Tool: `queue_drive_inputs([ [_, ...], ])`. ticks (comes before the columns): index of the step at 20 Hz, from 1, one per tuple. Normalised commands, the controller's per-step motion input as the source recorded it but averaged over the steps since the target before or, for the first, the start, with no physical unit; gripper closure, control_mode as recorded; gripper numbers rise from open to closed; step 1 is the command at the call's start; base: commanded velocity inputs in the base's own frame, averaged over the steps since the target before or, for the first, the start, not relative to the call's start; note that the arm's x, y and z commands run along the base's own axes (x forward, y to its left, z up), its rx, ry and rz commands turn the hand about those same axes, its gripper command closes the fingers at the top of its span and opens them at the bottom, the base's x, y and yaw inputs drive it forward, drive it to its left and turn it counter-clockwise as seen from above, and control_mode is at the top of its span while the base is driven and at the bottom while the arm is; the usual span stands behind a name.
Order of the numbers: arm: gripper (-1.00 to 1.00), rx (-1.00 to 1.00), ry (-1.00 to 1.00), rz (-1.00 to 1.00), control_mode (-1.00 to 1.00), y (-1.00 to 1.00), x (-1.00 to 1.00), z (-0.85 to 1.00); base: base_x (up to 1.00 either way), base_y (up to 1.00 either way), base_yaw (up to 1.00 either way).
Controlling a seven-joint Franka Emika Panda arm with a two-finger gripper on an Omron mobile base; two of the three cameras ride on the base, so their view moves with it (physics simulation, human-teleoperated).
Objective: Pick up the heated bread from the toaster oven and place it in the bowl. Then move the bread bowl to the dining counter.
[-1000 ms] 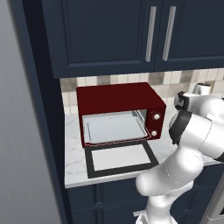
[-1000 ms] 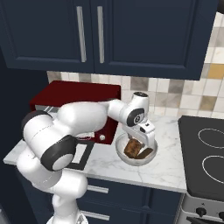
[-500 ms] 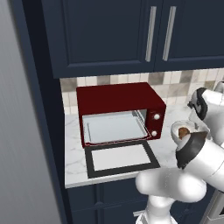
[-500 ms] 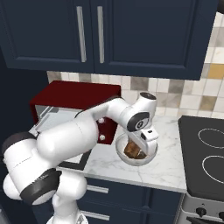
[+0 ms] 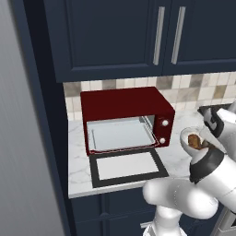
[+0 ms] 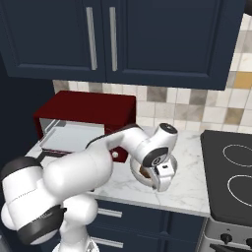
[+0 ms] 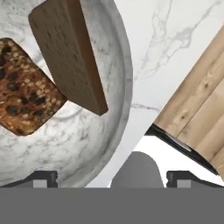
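Bread [image 7: 24,98] already in bowl [image 7: 124,65], lying at 9 o'clock in the hand view, next to a plain brown slice [image 7: 68,52] leaning at 12. Bowl sitting on marble counter [image 6: 192,167], at 3 o'clock from red oven [image 5: 126,117], oven door open. Gripper [image 7: 111,177] right over bowl rim; fingers open. Could tip bowl and spill bread if grabbed crooked or lifted too fast.
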Motion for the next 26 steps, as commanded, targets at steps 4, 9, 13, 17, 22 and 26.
queue_drive_inputs([
  [4, -1.0, 0.04, 0.0, -0.09, -1.0, 0.0, 0.08, -0.3, 0.0, 0.0, 0.0],
  [9, -1.0, 0.0, -0.01, -0.08, -1.0, -0.02, 0.25, -0.16, 0.0, 0.0, 0.0],
  [13, -1.0, 0.0, 0.0, -0.07, -1.0, -0.1, 0.33, -0.09, 0.0, 0.0, 0.0],
  [17, -1.0, 0.0, 0.0, -0.06, -1.0, -0.11, 0.23, -0.13, 0.0, 0.0, 0.0],
  [22, 1.0, 0.0, -0.01, -0.06, -1.0, -0.02, 0.13, -0.24, 0.0, 0.0, 0.0],
  [26, 1.0, 0.0, -0.03, -0.06, -1.0, 0.0, 0.01, -0.07, 0.0, 0.0, 0.0],
])
